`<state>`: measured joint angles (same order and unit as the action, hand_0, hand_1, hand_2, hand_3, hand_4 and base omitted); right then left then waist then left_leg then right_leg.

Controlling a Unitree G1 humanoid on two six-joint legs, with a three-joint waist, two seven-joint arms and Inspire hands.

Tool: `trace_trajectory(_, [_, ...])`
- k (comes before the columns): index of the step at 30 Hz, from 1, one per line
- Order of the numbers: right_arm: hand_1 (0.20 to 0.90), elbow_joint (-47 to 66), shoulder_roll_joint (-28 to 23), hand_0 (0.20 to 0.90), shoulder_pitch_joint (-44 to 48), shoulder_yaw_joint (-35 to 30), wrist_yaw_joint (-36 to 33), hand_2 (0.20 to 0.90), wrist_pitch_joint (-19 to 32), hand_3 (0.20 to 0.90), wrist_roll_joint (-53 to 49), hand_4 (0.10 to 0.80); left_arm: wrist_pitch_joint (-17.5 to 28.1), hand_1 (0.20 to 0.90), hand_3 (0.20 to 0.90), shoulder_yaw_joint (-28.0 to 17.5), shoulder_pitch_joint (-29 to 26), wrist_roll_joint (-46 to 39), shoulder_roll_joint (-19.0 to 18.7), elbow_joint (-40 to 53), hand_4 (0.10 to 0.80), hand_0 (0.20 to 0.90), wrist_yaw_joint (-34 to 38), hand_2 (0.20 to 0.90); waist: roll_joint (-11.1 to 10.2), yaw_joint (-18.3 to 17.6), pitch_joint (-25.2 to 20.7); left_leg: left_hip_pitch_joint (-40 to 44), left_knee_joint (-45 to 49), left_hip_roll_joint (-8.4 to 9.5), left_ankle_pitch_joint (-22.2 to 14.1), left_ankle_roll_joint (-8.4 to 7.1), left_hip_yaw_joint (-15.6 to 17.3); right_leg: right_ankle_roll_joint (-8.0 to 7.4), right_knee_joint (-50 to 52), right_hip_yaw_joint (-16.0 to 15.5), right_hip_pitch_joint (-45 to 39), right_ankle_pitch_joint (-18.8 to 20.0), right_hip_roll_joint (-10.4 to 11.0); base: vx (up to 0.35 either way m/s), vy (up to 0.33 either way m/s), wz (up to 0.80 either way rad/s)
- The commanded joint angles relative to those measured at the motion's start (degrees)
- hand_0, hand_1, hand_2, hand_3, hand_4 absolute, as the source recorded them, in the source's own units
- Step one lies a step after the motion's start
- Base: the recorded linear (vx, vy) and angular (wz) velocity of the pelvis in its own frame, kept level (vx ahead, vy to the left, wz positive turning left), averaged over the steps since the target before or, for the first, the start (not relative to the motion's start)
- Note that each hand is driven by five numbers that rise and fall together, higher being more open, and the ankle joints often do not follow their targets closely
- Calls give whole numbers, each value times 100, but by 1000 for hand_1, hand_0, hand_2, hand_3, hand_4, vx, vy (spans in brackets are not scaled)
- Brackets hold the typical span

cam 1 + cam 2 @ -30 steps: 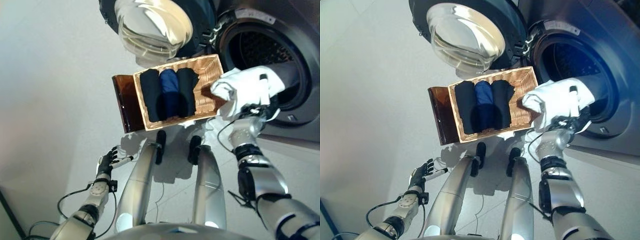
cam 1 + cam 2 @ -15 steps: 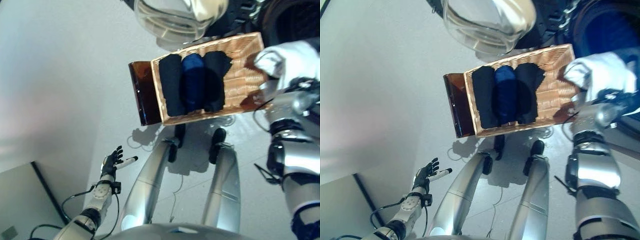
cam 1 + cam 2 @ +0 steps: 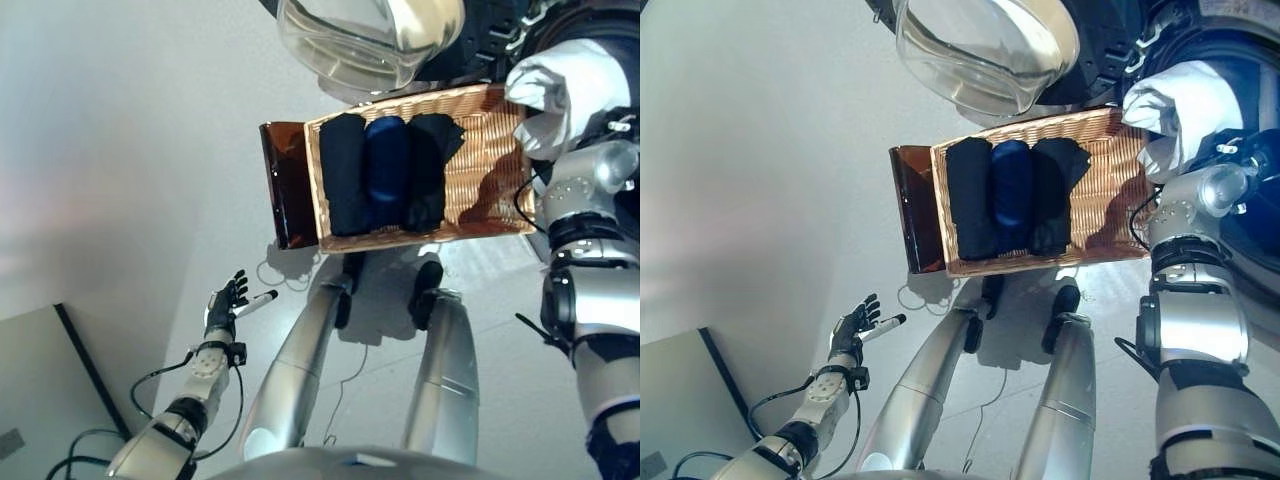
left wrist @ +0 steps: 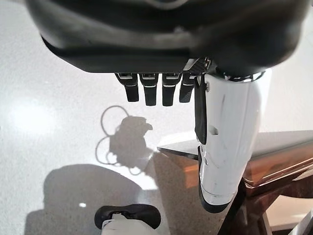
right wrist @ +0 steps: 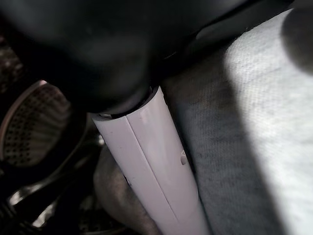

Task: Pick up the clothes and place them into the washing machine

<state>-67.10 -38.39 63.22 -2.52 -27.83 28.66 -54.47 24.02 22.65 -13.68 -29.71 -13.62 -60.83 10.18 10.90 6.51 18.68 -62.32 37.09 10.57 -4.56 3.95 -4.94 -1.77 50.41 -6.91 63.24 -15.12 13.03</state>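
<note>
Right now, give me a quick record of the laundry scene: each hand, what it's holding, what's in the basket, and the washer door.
right hand: shut on white garment, raised at the washer opening
left hand: open, empty, low over the floor
basket: wicker, holds two black garments flanking a blue garment
washer door: open
washer drum: visible past the right hand
</note>
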Motion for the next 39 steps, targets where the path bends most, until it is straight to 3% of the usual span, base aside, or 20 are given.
trace_trajectory(1, [200,503,-969,200,252,-69,-164,200,905,200,314,300,136,900,900,-307,275,-40,-390,-476,800,900,224,900,-189,72,-426,107,-19,-104,-382,-399,-57,275,-466,-73,-462,-36,-331,-6,-35,15])
trace_trajectory(9, [200,601,-1220,200,336,-84,-710,200,814,200,769,300,172,900,900,-239,435,-87,-361,-392,800,900,271,900,60,55,-385,-26,-111,-149,-316,-387,38,307,-402,105,-187,-5,-354,-19,35,3])
trace_trajectory(14, [200,431,-1452,200,572,217,-890,200,603,200,1073,300,187,900,900,-209,424,-154,-330,-224,800,900,310,900,207,45,-309,-444,360,-169,-435,-349,188,342,-60,303,324,-3,-429,-42,29,-17])
trace_trajectory(24, [200,407,-1753,200,903,720,-875,200,538,200,1250,300,279,900,900,-319,481,-396,-355,98,800,900,357,900,217,38,-332,-1289,1546,-235,-916,-286,490,367,766,527,1215,-121,-542,-4,-6,-15])
trace_trajectory(33, [200,-35,-2216,200,2010,1892,-751,200,384,200,1394,300,323,900,900,-216,700,-387,-497,329,800,900,344,900,200,203,-575,-1553,1216,-228,-703,-303,473,349,601,529,1586,-5,-512,4,-16,0])
trace_trajectory(39, [200,-20,-2321,200,2466,2249,-804,200,429,200,1489,300,344,900,900,-172,667,-361,-577,307,800,900,398,900,169,271,-723,-1602,849,-243,-535,-315,463,325,432,528,1684,71,-476,16,-2,11])
